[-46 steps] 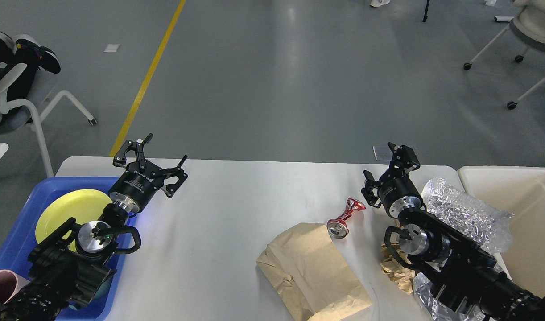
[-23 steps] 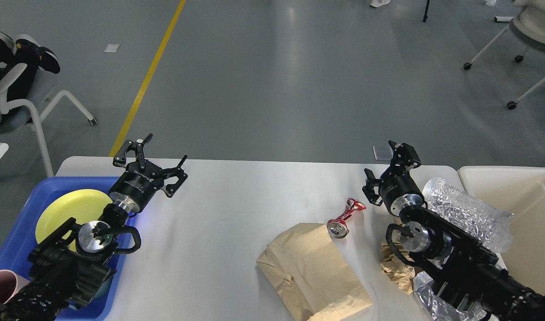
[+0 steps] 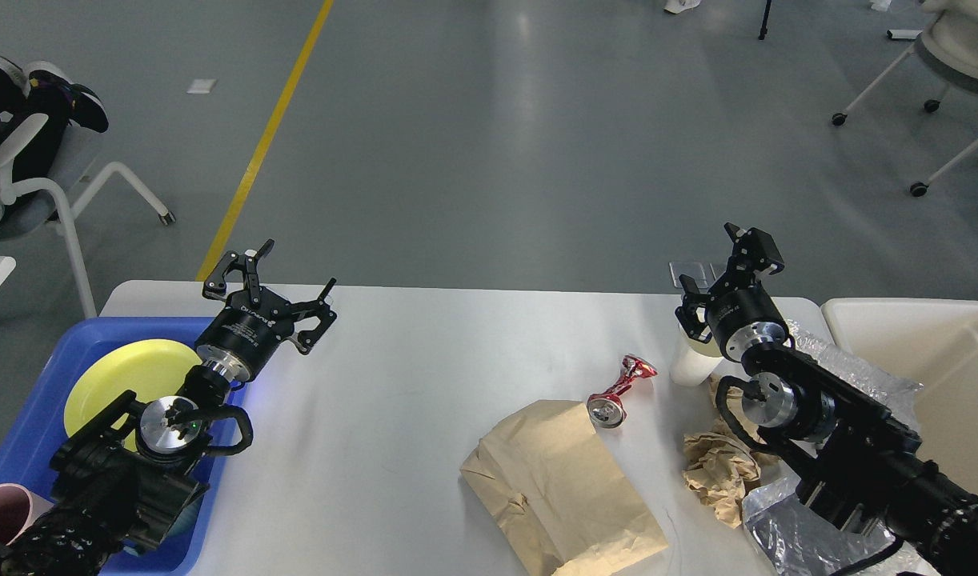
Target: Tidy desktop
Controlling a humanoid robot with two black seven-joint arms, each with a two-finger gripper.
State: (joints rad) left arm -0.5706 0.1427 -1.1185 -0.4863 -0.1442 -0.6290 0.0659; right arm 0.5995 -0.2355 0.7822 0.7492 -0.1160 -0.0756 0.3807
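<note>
Lower left: a blue tray (image 3: 33, 400) holding a yellow plate (image 3: 125, 372). Lower centre: a paper bag (image 3: 557, 484), a crushed red can (image 3: 619, 390) just beside it. Right edge: a beige bin (image 3: 949, 376).

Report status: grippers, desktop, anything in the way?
Left gripper open, empty, over the desktop. Right gripper open, empty, above a white cup. Desktop cluttered: paper bag, crushed can, crumpled paper.

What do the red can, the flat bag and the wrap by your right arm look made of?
Can: thin metal, glossy red, crushed at the waist with a silvery end. Bag: brown kraft paper, matte, creased. Wrap: clear plastic film, probably bubble wrap, shiny and crinkled.
</note>
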